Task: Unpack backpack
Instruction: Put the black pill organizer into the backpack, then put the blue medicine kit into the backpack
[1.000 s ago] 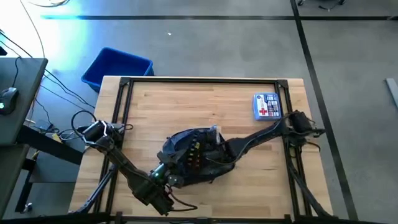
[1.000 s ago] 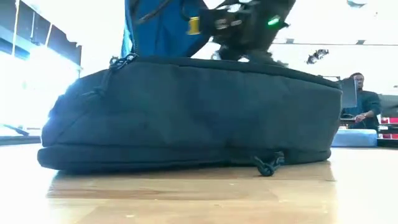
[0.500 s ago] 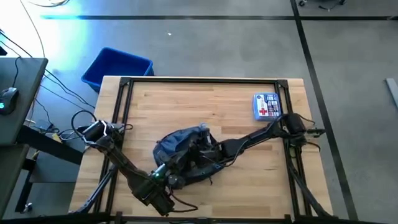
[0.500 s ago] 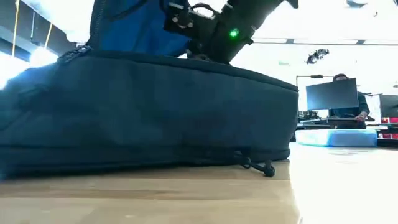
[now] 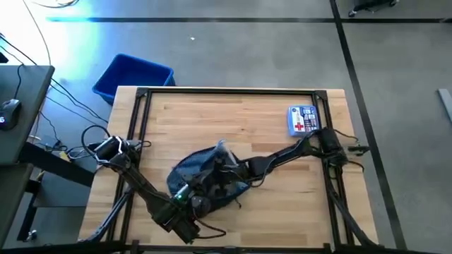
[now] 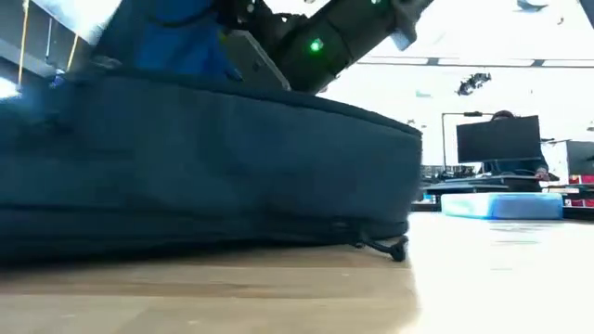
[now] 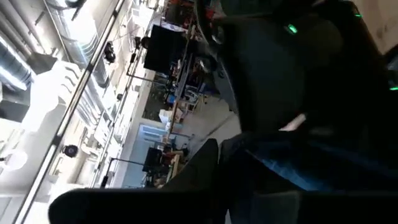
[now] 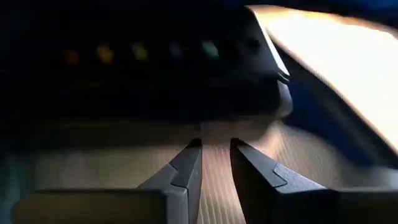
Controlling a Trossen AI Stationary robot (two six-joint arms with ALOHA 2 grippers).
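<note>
The dark navy backpack point(image 5: 191, 173) lies flat on the wooden table, slightly left of the middle, and fills the left of the low view point(image 6: 204, 167). Its blue-lined flap point(image 6: 167, 37) stands raised. My left gripper point(image 5: 194, 202) is at the pack's near edge, beside that flap. My right gripper point(image 5: 224, 176) reaches into the opening from the table's right. In its wrist view the right gripper point(image 8: 215, 158) shows a narrow gap over a pale ribbed surface, with nothing between the fingers. The inside is dark. My left gripper holds the backpack at the near edge of its opening point(image 5: 189, 196), coming from the table's near-left side. The fingers themselves are hidden by the fabric and the arm. The blue lining point(image 7: 298, 171) lies right against it, and the flap stays raised while the pack's body rests on the table.
A clear pouch with a red cross point(image 5: 302, 120) lies at the far right of the table. A bright blue bin point(image 5: 134, 76) stands on the floor beyond the far left corner. A person sits behind a monitor point(image 6: 506, 139) in the room beyond.
The backpack has slid along the table toward its left edge, staying flat with its flap up. My right gripper has reached farther toward the left, deeper into the pack. My left gripper has stayed almost where it was.
</note>
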